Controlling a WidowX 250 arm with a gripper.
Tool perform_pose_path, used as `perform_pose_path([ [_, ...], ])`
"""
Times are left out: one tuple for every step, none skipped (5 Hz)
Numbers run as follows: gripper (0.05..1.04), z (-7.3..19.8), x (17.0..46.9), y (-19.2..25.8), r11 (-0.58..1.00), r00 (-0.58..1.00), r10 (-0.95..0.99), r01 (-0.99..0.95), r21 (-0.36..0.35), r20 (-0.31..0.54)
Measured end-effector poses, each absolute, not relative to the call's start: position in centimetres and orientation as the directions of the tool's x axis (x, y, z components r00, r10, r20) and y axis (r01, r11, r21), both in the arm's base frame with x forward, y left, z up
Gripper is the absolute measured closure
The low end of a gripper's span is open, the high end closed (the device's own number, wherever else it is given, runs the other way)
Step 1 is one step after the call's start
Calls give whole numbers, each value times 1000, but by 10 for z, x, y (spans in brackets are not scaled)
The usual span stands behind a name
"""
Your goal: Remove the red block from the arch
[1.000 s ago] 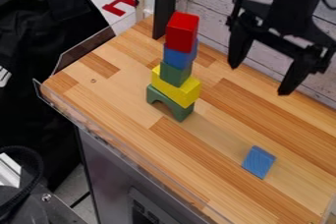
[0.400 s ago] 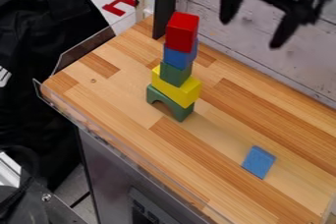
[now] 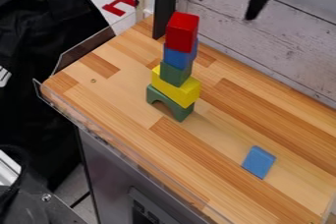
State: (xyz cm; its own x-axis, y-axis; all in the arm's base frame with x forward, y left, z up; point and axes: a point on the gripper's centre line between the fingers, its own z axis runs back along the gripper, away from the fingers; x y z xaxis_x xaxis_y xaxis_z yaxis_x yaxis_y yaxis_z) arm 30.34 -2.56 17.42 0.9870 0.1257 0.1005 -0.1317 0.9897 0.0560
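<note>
The red block (image 3: 181,32) crowns a blue block (image 3: 179,58), a green block (image 3: 176,74), a yellow block (image 3: 176,88) and, lowest, the green arch (image 3: 176,109); its removal appears wholly ahead. Far right of the tower, the gripper (image 3: 226,8) hangs raised, jaws parted, grasping nothing.
</note>
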Motion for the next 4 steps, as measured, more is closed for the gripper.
perform_pose_path([
  [84, 175, 301, -14, 986, 985, 153, -157, 47, 76],
  [84, 176, 296, -6, 983, 983, 178, -180, 37, 35],
  [84, 176, 294, -3, 980, 980, 196, -197, 23, 18],
  [84, 173, 292, 0, 977, 977, 211, -211, 22, -8],
])
